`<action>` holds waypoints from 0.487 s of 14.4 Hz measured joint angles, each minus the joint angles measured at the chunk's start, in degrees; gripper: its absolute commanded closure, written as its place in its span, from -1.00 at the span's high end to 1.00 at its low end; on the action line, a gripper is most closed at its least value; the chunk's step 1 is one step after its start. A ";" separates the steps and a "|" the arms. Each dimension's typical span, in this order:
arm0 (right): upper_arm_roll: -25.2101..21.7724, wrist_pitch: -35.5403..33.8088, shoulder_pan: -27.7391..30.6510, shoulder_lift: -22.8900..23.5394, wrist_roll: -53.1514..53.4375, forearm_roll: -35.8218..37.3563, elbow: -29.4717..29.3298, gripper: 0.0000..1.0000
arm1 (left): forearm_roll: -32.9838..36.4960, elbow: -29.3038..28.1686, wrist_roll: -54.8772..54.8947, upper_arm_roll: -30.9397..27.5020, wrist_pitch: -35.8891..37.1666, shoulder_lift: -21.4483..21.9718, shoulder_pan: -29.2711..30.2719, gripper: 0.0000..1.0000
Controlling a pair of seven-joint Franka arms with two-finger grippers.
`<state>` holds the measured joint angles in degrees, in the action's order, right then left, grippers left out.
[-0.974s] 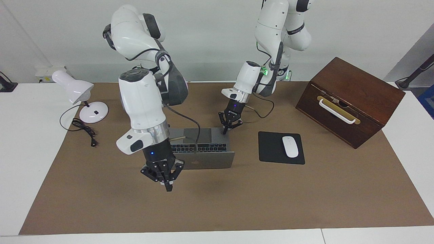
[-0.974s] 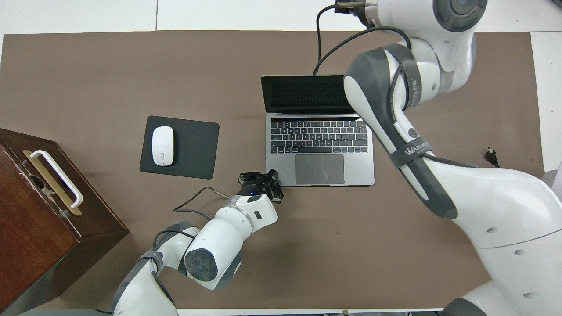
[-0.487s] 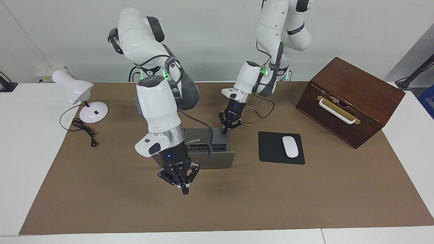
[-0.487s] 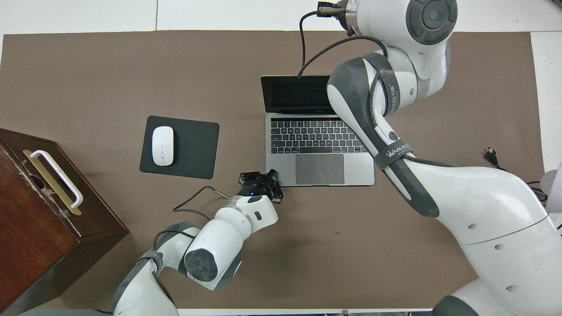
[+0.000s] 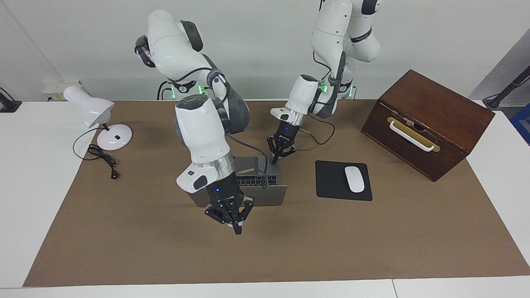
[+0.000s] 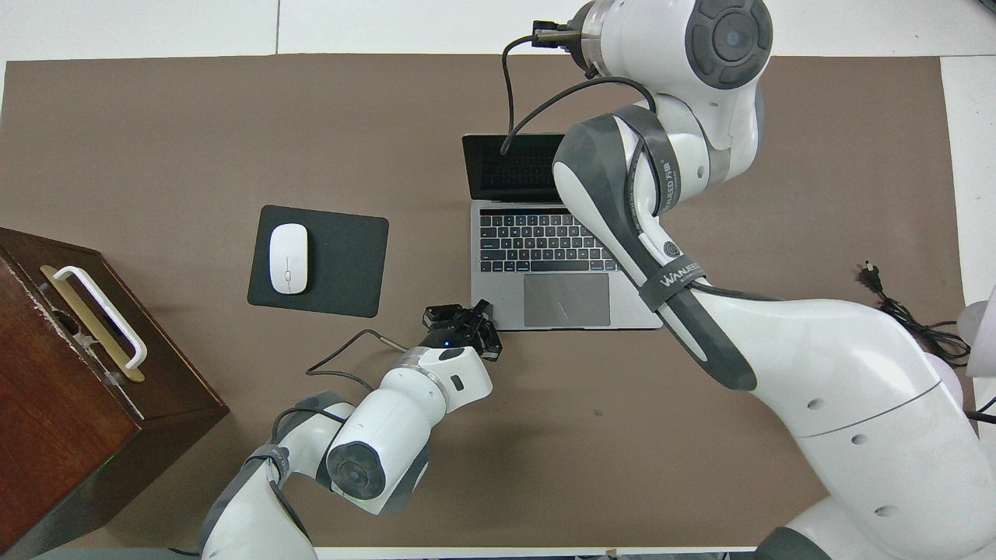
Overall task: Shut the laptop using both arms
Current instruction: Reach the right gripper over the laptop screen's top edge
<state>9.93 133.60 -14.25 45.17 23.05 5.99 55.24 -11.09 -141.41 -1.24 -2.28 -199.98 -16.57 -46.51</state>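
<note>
- Since 1 second ago, the right arm's black two-finger gripper (image 5: 234, 221) has swung toward the left arm's end of the table. It now hangs over the brown table mat (image 5: 372, 240), by the back of the lid of the slim silver-grey laptop (image 5: 269, 194). The laptop and the left arm's black gripper (image 5: 278, 155) have not shifted.
- The laptop sits open mid-mat, beside the black mouse pad (image 5: 331, 182), which lies toward the left arm's end.
- Its long axis runs from one arm's end of the table to the other. The keyboard and trackpad face the robots, and the raised lid stands along the edge farther from them.
- The left gripper rests at the base's nearer corner, toward the left arm's end, seemingly to steady it.
- Both grippers are clenched, but I cannot tell whether the right one touches the lid.
- The step in hand looks like positioning. Next, the right gripper likely needs to press the lid's back toward the robots while the left holds the base.
</note>
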 measured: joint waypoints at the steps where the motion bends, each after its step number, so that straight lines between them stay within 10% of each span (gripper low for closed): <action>1: 0.00 -0.25 0.02 0.04 0.08 -0.66 0.00 -1.00 | 0.00 0.00 0.00 0.00 -0.01 -0.01 0.00 -1.00; 7: -0.01 -4.29 0.22 0.15 0.13 -5.93 0.08 -1.00 | 0.00 -0.01 0.01 -0.01 -0.09 -0.04 -0.01 -1.00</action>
<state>9.92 129.31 -14.03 45.32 23.18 0.06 55.32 -11.09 -141.42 -1.23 -2.28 -200.07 -16.61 -46.52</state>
